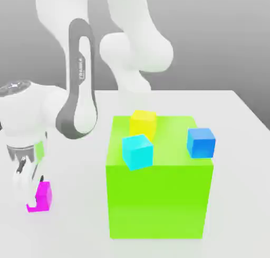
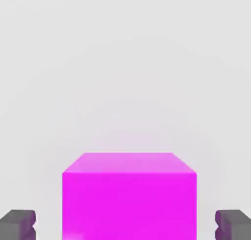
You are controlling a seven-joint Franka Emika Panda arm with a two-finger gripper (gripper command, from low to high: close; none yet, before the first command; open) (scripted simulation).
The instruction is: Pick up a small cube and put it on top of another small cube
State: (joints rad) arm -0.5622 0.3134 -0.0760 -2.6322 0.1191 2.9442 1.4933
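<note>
Exterior view: the white arm [image 1: 79, 88] bends down at the exterior view's left, and its gripper [image 1: 26, 185] hangs low over the white table [image 1: 237, 120], right at the magenta cube [image 1: 41, 197]. That cube sits on the table, near the bottom left corner of the view, well apart from the big green block [image 1: 158, 199]. On top of the green block stand three small cubes: a yellow cube [image 1: 143, 123] toward the back, a cyan cube [image 1: 137, 151] near the front edge just beside it, and the blue cube [image 1: 201, 142] at the exterior view's right side of the block's top.

In the hand view the magenta cube [image 2: 129, 197] lies between the two dark fingertips [image 2: 17, 224], one on each side. Bare table shows between each pad and the cube's face, so the fingers are spread apart and not touching it.
</note>
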